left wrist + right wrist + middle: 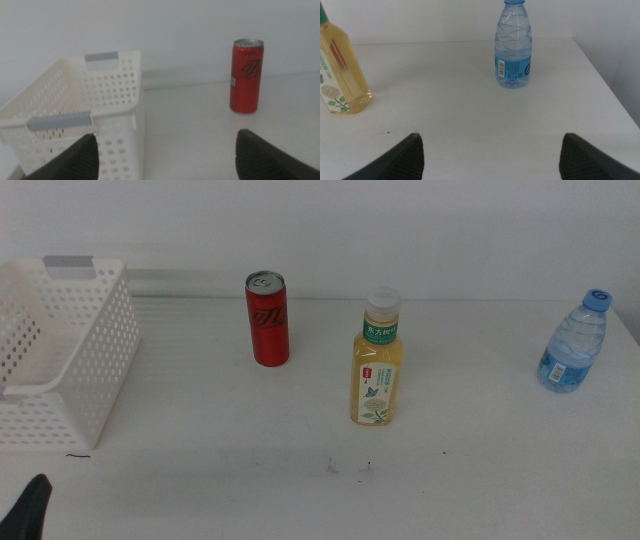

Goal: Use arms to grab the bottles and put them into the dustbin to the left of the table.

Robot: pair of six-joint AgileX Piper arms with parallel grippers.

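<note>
Left gripper hovers at seven o'clock, jaws wide and empty; the right gripper likewise. Nothing grabbed yet; next comes a reach for the slim red soda can at eleven o'clock, just right of the white perforated plastic dustbin.

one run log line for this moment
left gripper: open, hovering by dustbin | right gripper: open, waiting | red can, tea bottle, water bottle: upright on table
</note>
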